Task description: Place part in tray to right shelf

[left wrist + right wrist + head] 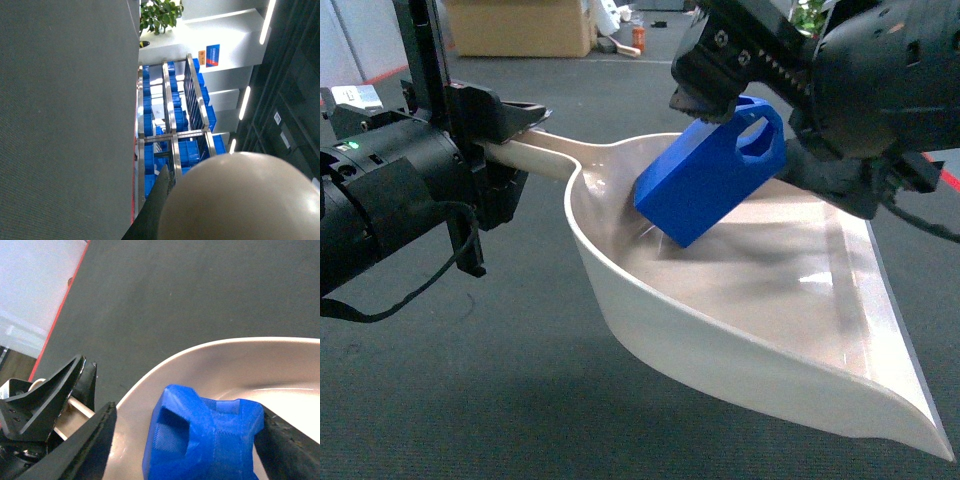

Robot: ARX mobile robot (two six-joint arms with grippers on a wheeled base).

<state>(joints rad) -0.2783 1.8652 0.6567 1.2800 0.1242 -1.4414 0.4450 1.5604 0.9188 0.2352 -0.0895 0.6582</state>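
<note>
- Gripping the tray's handle (535,158), the left claw (505,150) is closed around the straight beige stem and holds the tray (720,340) above the dark grey floor (470,380).
- Tilted on 1 corner, the blue part (710,180) is inside the tray's bowl near the handle end, its lower corner close to the glossy bottom; contact cannot be told.
- Opening at the part's upper end, the right claw (725,95) is releasing it from between 2 black fingers (95,440), which flank the block in the right wrist view.
- Beyond the tray's rounded back, the left wrist view shows the steel shelf (170,132) with blue crates (192,150) inside.
</note>
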